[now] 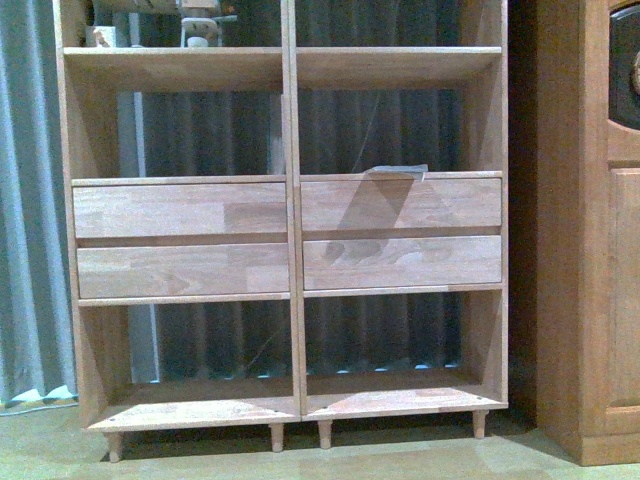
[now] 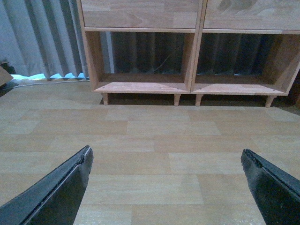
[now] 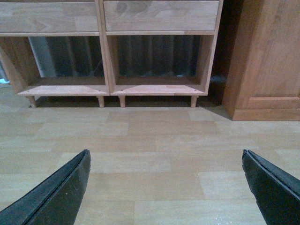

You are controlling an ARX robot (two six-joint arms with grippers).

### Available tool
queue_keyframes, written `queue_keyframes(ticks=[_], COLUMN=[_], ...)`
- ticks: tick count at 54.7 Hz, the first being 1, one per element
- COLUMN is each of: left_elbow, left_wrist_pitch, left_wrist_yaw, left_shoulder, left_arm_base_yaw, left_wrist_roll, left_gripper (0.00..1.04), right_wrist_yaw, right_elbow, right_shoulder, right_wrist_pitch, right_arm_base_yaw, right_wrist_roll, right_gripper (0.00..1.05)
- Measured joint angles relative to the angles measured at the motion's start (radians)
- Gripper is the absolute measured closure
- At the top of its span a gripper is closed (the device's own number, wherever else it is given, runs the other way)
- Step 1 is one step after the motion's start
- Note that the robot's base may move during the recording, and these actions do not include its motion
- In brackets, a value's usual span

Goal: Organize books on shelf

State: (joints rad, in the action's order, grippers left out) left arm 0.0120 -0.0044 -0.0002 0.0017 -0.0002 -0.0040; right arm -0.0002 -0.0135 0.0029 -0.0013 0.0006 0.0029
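One shelf (image 1: 285,120) in the front view, light wood with a double post up the middle. I count four drawers (image 1: 180,210) in a two-by-two block, two open compartments below them, two above, and two more at the top that get cut off by the frame. It stands on four little peg legs (image 1: 277,437).

I can only make out one book (image 1: 397,171): a thin pale thing that seems to lie flat in the middle-right compartment, right above the top right drawer. Its front edge pokes out past the ledge and throws a shadow on the drawer front. Too small to read the cover.

A couple of small items (image 1: 200,30) sit on the top-left shelf board, too cropped to say what they are. There's a grey curtain (image 1: 30,200) behind and one darker cabinet (image 1: 590,250) just beside the shelf on the right.

The left fingers (image 2: 56,192) are spread wide with nothing between them, hanging over the wood-look floor (image 2: 150,131) and well apart from the shelf. The right fingers (image 3: 51,192) are the same, both prongs wide apart and gripping nothing.
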Motion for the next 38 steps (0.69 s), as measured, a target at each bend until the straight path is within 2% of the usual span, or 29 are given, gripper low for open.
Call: queue_keyframes(ticks=[38], left_elbow=[0.0], left_wrist_pitch=[0.0], left_wrist_yaw=[0.0], left_shoulder=[0.0], left_arm_base_yaw=[0.0], left_wrist_roll=[0.0], left_gripper=[0.07], right_wrist_yaw=[0.0], right_elbow=[0.0], right_shoulder=[0.0], right_wrist_pitch=[0.0], right_arm_base_yaw=[0.0], right_wrist_roll=[0.0], right_gripper=[0.07])
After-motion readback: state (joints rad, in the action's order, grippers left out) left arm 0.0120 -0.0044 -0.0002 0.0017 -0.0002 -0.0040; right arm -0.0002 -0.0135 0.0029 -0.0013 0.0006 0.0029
